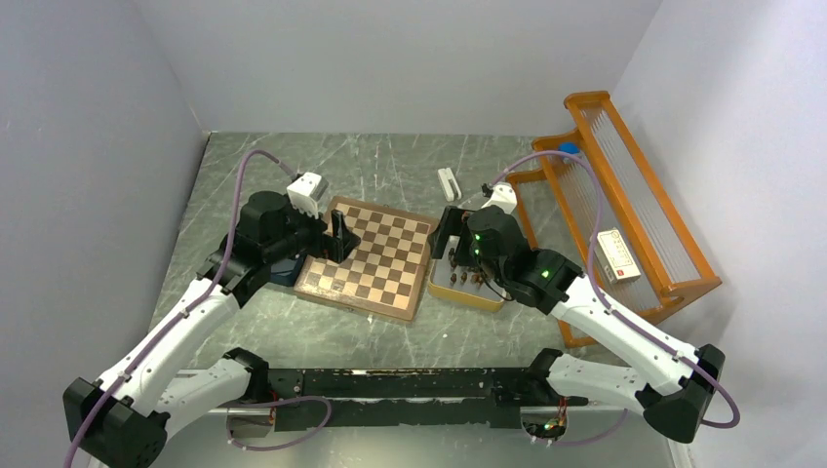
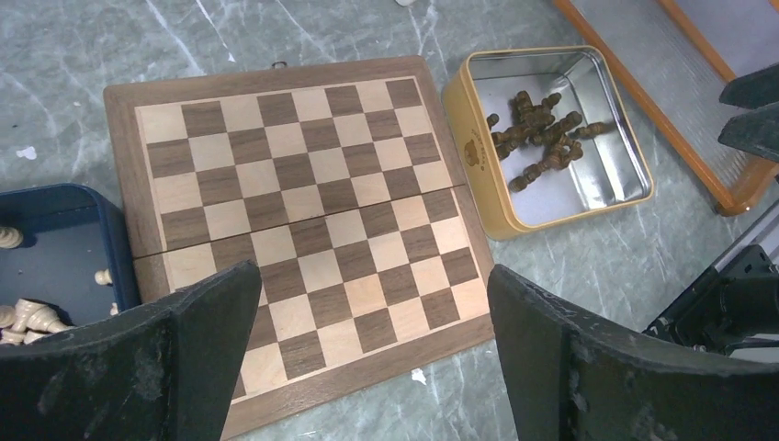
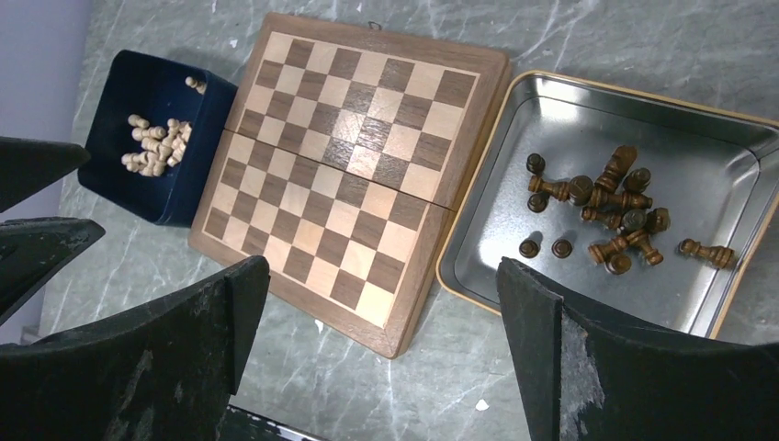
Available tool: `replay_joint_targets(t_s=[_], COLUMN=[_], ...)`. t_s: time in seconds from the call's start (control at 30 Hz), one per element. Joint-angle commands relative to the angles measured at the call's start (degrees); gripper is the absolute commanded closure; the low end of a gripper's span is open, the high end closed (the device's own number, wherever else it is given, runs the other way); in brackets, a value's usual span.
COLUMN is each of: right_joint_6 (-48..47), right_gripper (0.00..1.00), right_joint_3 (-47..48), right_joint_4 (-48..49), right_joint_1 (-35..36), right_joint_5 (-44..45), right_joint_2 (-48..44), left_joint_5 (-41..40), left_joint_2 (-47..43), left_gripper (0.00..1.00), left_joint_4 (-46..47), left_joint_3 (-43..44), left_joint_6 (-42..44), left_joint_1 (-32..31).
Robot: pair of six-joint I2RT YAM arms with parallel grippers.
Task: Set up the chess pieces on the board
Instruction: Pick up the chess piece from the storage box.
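Here we see the left gripper (image 2: 372, 289) spread wide over the board (image 2: 294, 184); the right gripper (image 3: 384, 276) gapes empty too, the chess pieces (image 3: 602, 213) heaped in the tin (image 3: 501, 220) just to its right.

The square wooden chessboard (image 3: 344, 175) is chequered in light tan and dark brown and bordered in reddish brown. Dark brown wooden chessmen (image 3: 606, 207) are seen in a yellow-rimmed silver tin (image 3: 514, 184), cream chessmen (image 3: 152, 147) in a navy box (image 3: 188, 179).

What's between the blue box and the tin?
The board, all its squares empty, lies between the blue box and the tin. The right wrist view shows it best.
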Motion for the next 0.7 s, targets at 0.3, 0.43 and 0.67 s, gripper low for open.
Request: replay_joint_targets(t_s=[0.3,0.43,0.67], right_joint_6=[1.3,0.8,-2.4], right_gripper=[0.00,0.00,0.08], right_joint_3=[1.1,2.1,4.4], right_joint_4=[-0.8,-1.5,-8.6], right_joint_1=[-0.2,-0.2,-2.8], right_joint_5=[2.5,4.5,6.3], right_joint_2=[1.2,2.9,11.4], left_joint_5=[-5.4,-5.1,-5.8], left_joint_2=[-3.9,-4.6,-6.0], left_gripper=[0.02,0.02,0.02], left_joint_4=[-1.0,-1.7,-2.7], left_joint_3=[1.0,0.5,0.2], left_joint_6=[1.7,1.8,2.1], left_joint_1=[0.1,0.1,0.1])
